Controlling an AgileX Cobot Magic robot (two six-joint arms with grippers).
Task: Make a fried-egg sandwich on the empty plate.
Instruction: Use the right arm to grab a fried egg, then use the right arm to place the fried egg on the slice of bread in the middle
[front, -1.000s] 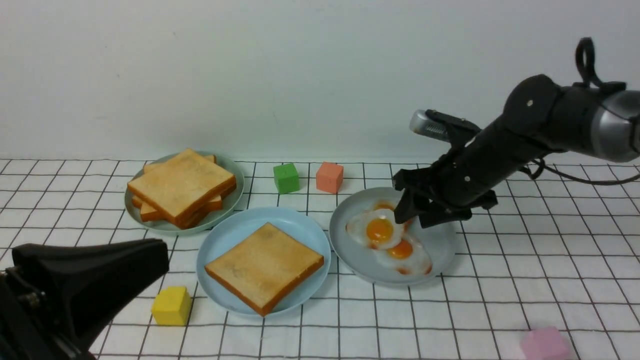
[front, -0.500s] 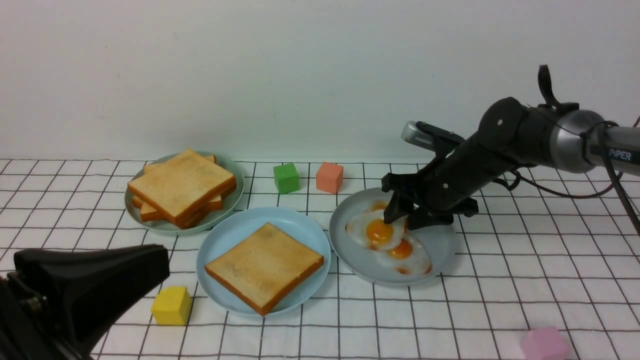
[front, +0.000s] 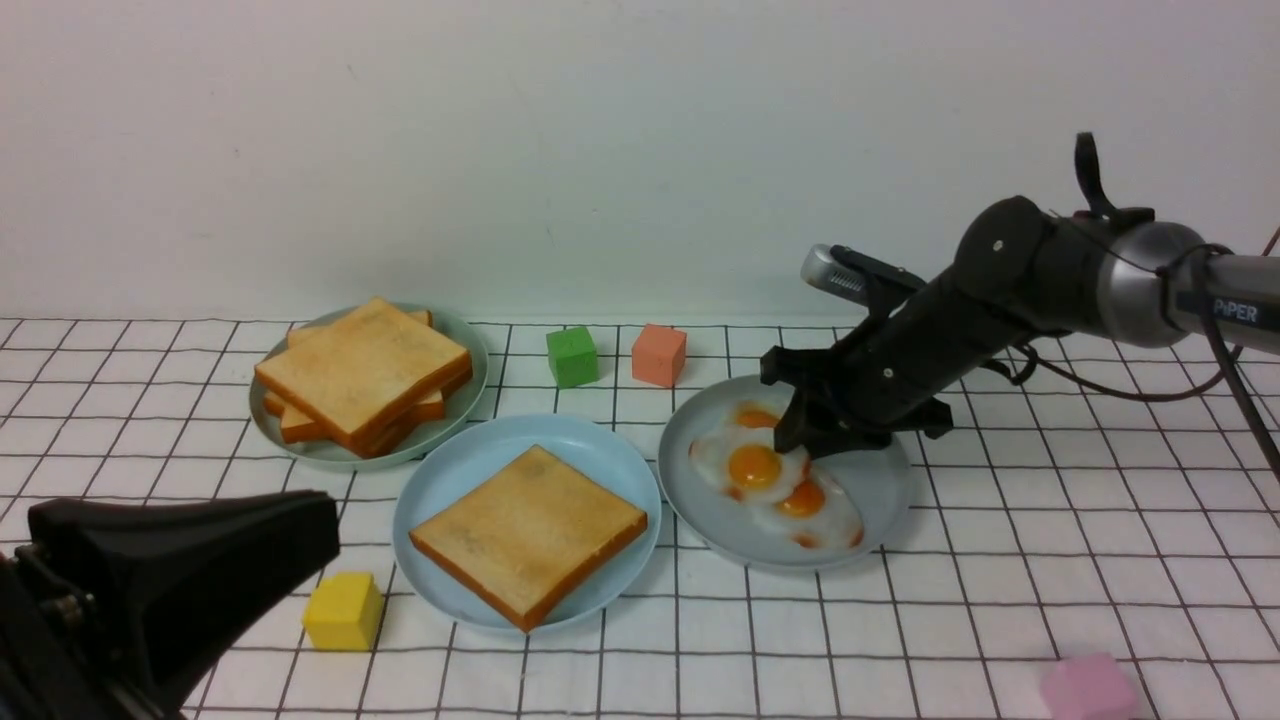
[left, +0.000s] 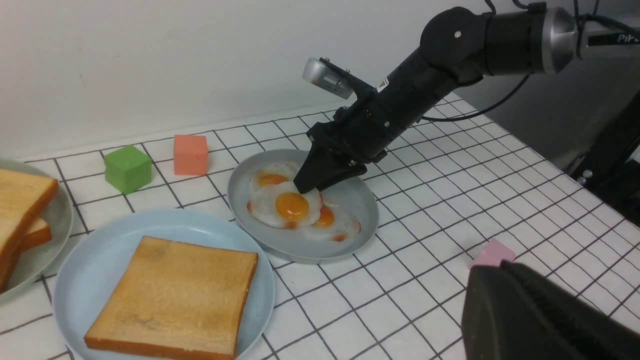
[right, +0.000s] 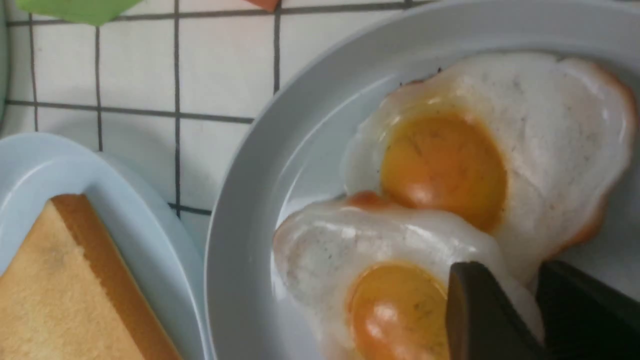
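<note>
Right gripper (front: 797, 441) has dropped lower than a second ago; it now is closing on the top fried egg (front: 752, 467) at its rim, apparently. Left gripper (front: 250, 540): shut.

Bright even light, soft shadows, glossy sheen on the eggs (right: 450, 200), nearest claw parts blurred

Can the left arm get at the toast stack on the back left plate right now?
Probably yes. The toast stack lies uncovered ahead of the left gripper; the right gripper is away, closing on the top fried egg.
</note>
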